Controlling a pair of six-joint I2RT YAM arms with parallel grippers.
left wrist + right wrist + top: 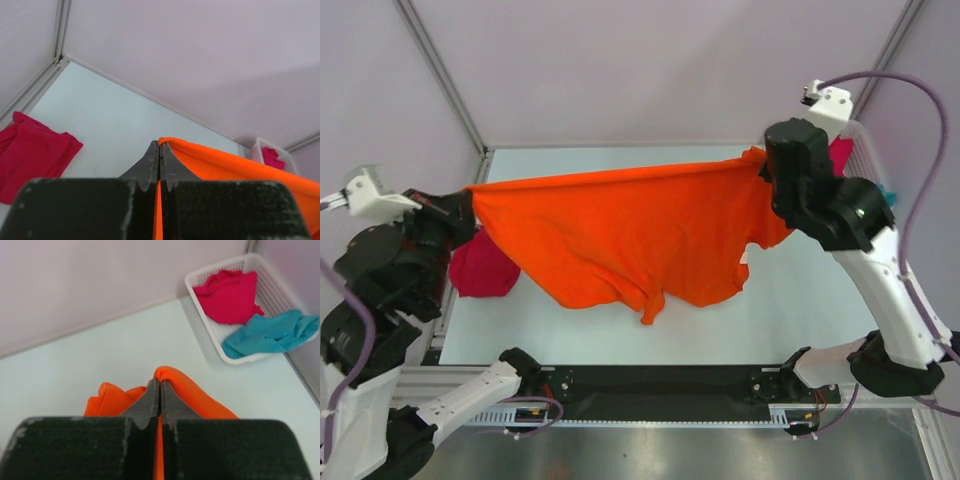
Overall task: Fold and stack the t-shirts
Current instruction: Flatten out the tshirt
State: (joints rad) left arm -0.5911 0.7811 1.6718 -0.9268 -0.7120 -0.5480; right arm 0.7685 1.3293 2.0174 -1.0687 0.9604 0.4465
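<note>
With left hand [159, 150] and right hand [160, 387] clamped on its ends, holding the orange t-shirt [620, 235] stretched over the counter [800, 310].
Leaving one magenta t-shirt [485, 265] crumpled at the counter's left, a second magenta shirt [227, 295] and teal t-shirt [270, 335] in the basket [202, 315].

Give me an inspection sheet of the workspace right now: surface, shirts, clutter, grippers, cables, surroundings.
Surface: pale table, no spills seen.
Job's things: orange t-shirt held up between both grippers, lower part hanging slack; magenta t-shirt lying on the table at left; second magenta t-shirt and teal t-shirt in the basket.
Clutter: white lattice basket at the far right corner.
Grippers: left gripper and right gripper both shut on the orange t-shirt.
Cables: purple cable looping by the right arm, off the cloth.
Surroundings: plain walls.
</note>
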